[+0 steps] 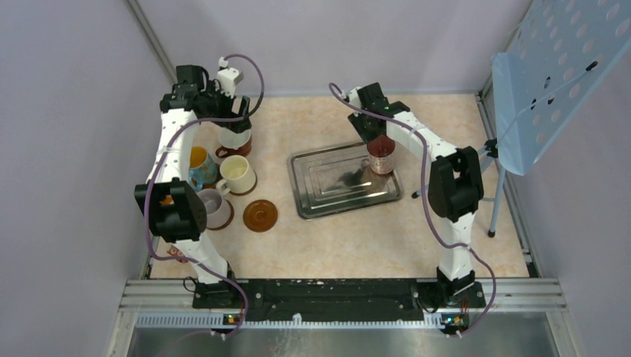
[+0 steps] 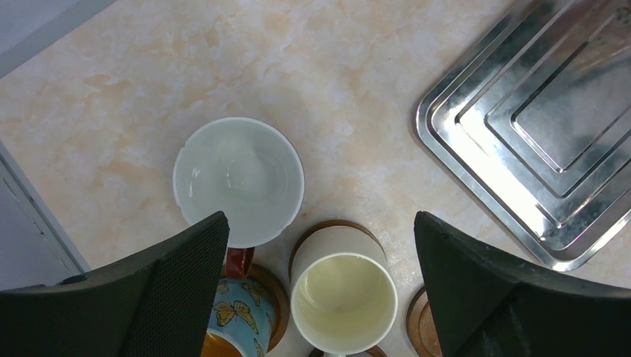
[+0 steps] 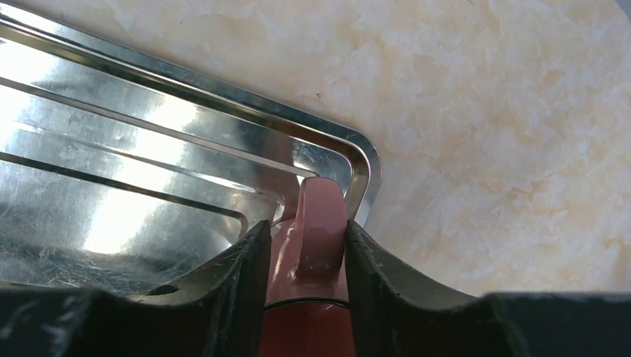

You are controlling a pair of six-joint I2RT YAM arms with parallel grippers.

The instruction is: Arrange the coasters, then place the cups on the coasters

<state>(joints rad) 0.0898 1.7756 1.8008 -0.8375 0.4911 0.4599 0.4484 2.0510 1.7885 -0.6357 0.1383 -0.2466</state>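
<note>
A maroon-pink cup stands in the far right corner of the steel tray. My right gripper is closing on its handle, a finger on each side. My left gripper hangs open above the cups at the left, its fingers spread wide and holding nothing. Below it are a red cup with a white inside, a cream cup and a blue butterfly cup, the last two on brown coasters. A lilac cup sits on another. One coaster lies bare.
The tray lies mid-table, to the right of the cup cluster. A blue perforated panel on a stand leans in at the far right. Grey walls close in the left side and the back.
</note>
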